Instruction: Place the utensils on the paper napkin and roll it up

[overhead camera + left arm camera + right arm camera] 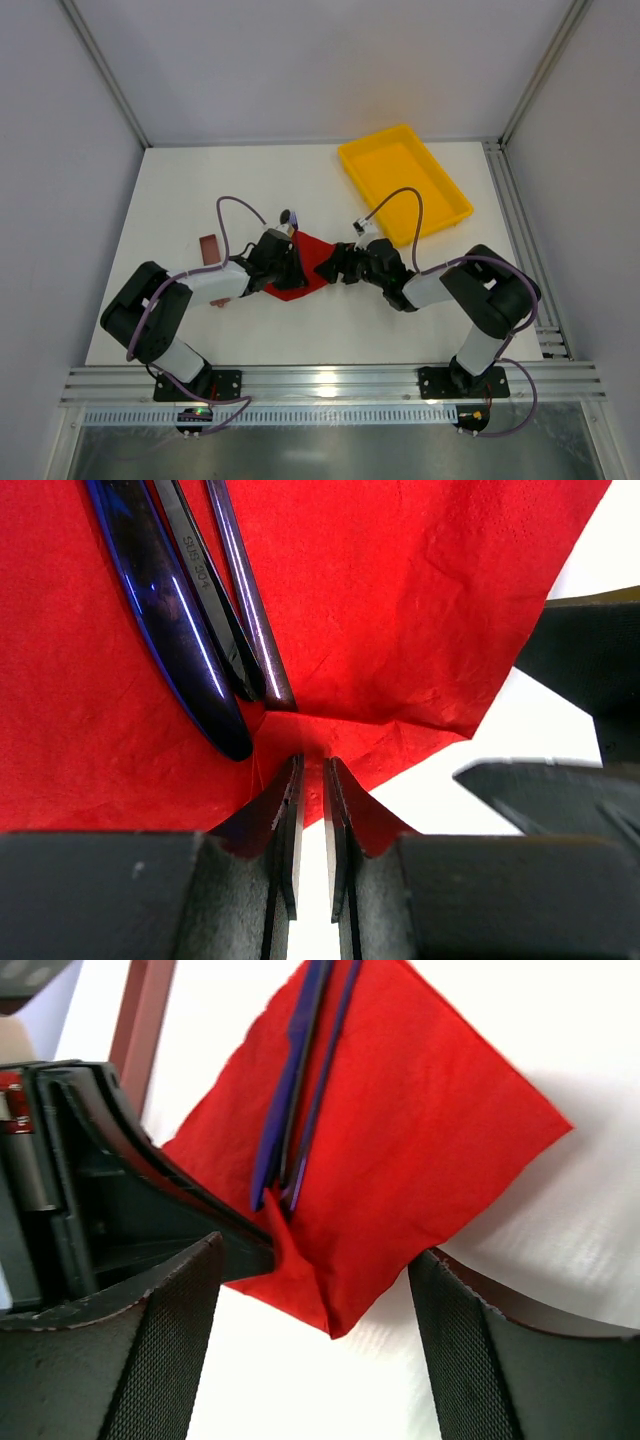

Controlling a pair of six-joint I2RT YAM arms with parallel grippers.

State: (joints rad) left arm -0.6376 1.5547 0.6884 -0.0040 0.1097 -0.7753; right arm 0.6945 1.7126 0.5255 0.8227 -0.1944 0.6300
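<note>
The left gripper [312,770] was slightly open at a corner fold of the paper napkin [400,600], just below the utensils [170,610] lying on it. The right gripper [315,1280] hovered there, jaws spread. Rolling well probably meant carrying that fold snugly over all three utensils.

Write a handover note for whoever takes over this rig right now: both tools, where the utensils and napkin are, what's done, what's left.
The left tool is slightly open at a corner of the paper napkin, with a small fold not yet pinched.
The right tool is open and holds nothing; its fingers stand either side of that same napkin corner.
The utensils lie close together on the napkin, their ends near that corner.
Done: utensils are placed on the napkin.
Left: roll it up. The napkin lies mostly flat on the table, unrolled.
</note>
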